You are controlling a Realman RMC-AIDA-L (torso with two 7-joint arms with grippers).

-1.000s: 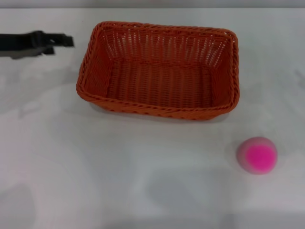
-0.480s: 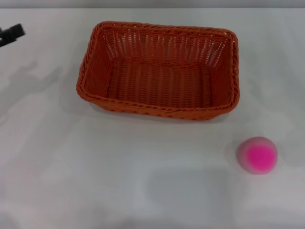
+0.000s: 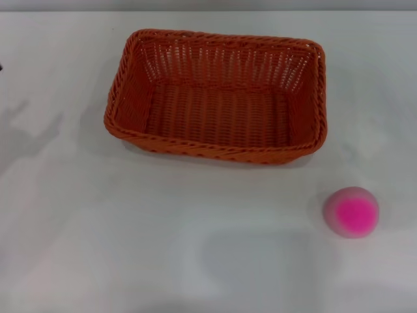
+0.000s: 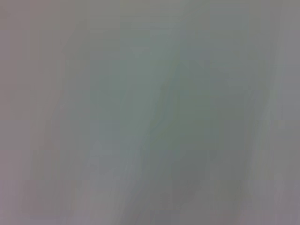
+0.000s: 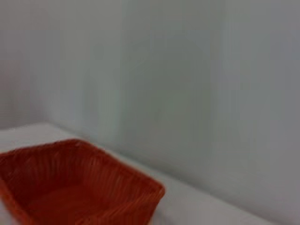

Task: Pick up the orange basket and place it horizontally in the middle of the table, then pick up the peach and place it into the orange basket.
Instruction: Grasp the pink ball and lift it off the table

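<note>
1. The orange basket (image 3: 216, 98) sits on the white bench (image 3: 130, 235), long side running across the head view, open mouth up, roughly central and a little toward the far edge. That lie already suits the "horizontal, middle" demand, so I judge the basket step done.

2. The basket is empty; its woven floor shows bare. The flared sides and wide mouth leave plenty of room to drop a small fruit in from above.

3. The peach (image 3: 352, 212) rests on the bench nearer the robot and toward its right, well apart from the basket's near right corner. Its magenta patch faces up. It is round, so a sideways nudge would probably send it rolling.

4. The right claw does not show in the head view. Of the left there is only a small dark tip at the left edge, and faint shadows lie on the bench at the far left.

5. The left wrist view gives nothing but a plain grey blur, though the left claw is apart and hangs well above the bench.

6. The right wrist view shows a corner of the orange basket (image 5: 77, 185) on the bench with a pale wall behind; the arm's own fingers are not in it, so the right claw's state cannot be told.

7. What remains, in my judgement, is the peach. It lies on the robot's right, so the right arm looks the nearer one for a top-down grasp, then a short carry over the braided rim.
</note>
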